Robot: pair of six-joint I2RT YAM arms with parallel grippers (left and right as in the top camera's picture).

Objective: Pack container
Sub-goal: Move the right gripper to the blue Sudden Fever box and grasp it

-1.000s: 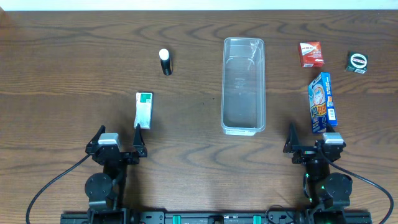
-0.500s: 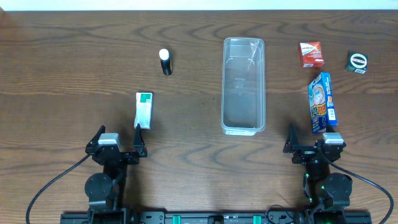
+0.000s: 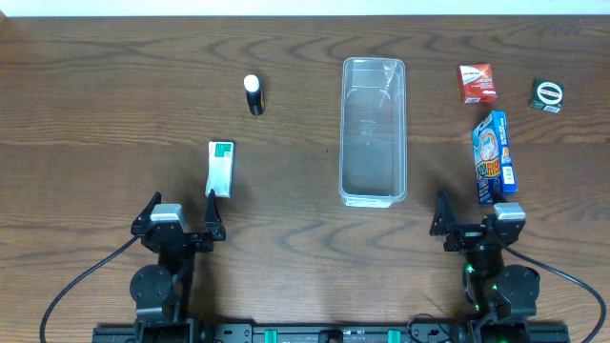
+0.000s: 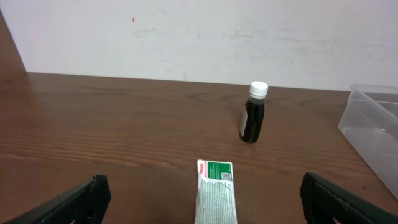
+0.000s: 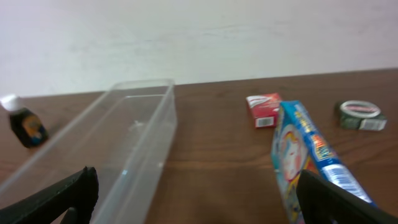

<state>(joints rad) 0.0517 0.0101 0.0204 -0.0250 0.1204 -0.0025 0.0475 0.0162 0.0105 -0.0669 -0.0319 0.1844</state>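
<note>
A: Container (image 3: 373,131) loc?
B: Mid table (image 3: 114,76), upright, open side up, long axis running away from the arms. Clear walls, wood grain showing thru.
A: L gripper (image 3: 182,200)?
B: Near edge, left of container, well apart from it. Jaws spread wide, gripping nothing. Green-and-white pack (image 3: 220,168) lying flat just ahead of the open jaws; touching or not, can't tell.
A: R gripper (image 3: 471,211)?
B: Near edge, right of container. Jaws spread wide too, nothing btwn. Blue box (image 3: 494,157) just ahead, toward the outer finger, beside container's right wall but apart from it.
A: Rest?
B: Dark bottle w/ white cap (image 3: 254,94) standing far left of container. Red box (image 3: 477,83) and small dark pack w/ white ring (image 3: 547,94) at far right.
</note>
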